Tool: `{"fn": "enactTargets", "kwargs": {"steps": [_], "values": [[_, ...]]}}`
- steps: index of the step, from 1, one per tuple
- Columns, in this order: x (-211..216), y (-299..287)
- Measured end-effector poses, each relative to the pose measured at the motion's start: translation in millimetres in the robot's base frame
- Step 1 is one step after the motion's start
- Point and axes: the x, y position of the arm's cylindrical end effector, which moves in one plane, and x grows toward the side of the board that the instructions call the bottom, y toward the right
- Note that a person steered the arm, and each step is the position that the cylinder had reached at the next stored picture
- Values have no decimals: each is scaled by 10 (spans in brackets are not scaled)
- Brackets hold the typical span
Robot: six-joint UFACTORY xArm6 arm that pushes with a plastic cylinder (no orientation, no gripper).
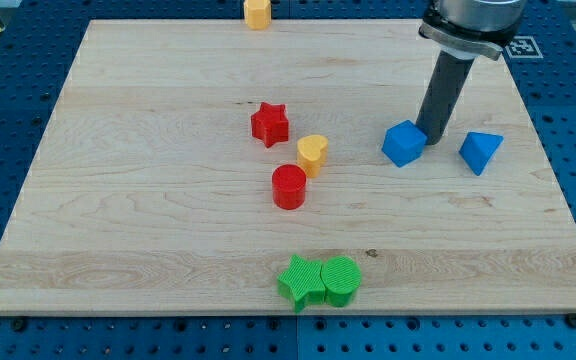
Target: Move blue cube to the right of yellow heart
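The blue cube point(403, 143) lies on the wooden board, right of centre. The yellow heart point(312, 154) lies about ninety pixels to its left, near the board's middle. My tip point(433, 138) is the lower end of the dark rod. It stands right beside the cube's right edge, touching or nearly touching it. A blue triangular block point(480, 151) lies just to the tip's right.
A red star point(269, 124) lies up-left of the heart and a red cylinder point(289, 187) just below it. A green star point(300, 282) and green cylinder point(340, 280) sit at the bottom edge. A yellow block point(257, 13) sits at the top edge.
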Motion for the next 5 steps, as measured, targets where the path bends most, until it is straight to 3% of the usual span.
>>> {"fn": "enactTargets", "kwargs": {"steps": [3,5], "values": [[237,-364],[611,-673]]}}
